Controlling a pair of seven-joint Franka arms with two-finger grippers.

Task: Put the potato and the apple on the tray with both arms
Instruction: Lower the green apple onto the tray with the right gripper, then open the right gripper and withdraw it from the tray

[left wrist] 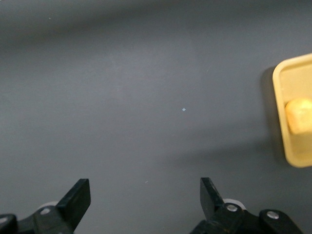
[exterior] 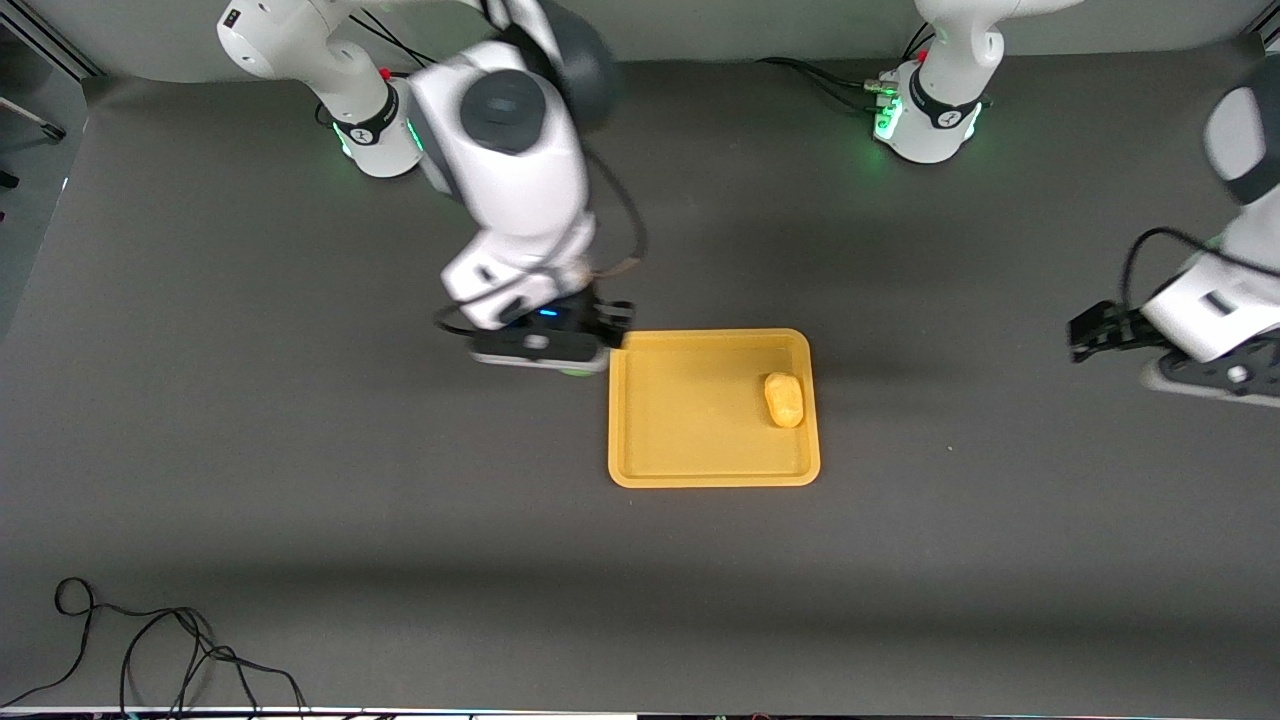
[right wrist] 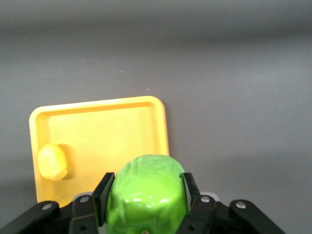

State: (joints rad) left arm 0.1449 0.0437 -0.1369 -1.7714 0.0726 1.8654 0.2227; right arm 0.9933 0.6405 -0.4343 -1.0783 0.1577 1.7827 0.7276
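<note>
Apple step in hand: right gripper (right wrist: 146,204) clamped on bright green round apple (right wrist: 146,187), hovering beside flat yellow-orange rimmed tray (exterior: 640,470) (knobbly yellow potato (exterior: 784,399) already aboard). Next: carry over tray, lower, release. Left gripper (left wrist: 145,200) apart, waiting toward tray's left-arm end.

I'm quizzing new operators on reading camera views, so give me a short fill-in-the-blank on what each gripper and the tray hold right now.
1. The right gripper is shut on the ____.
2. The thing already lying in the tray is the ____.
3. The left gripper, over bare table toward the left arm's end, is open and holds ____.
4. The potato lies by the tray's edge toward the ____ arm's end.

Missing words: apple; potato; nothing; left
</note>
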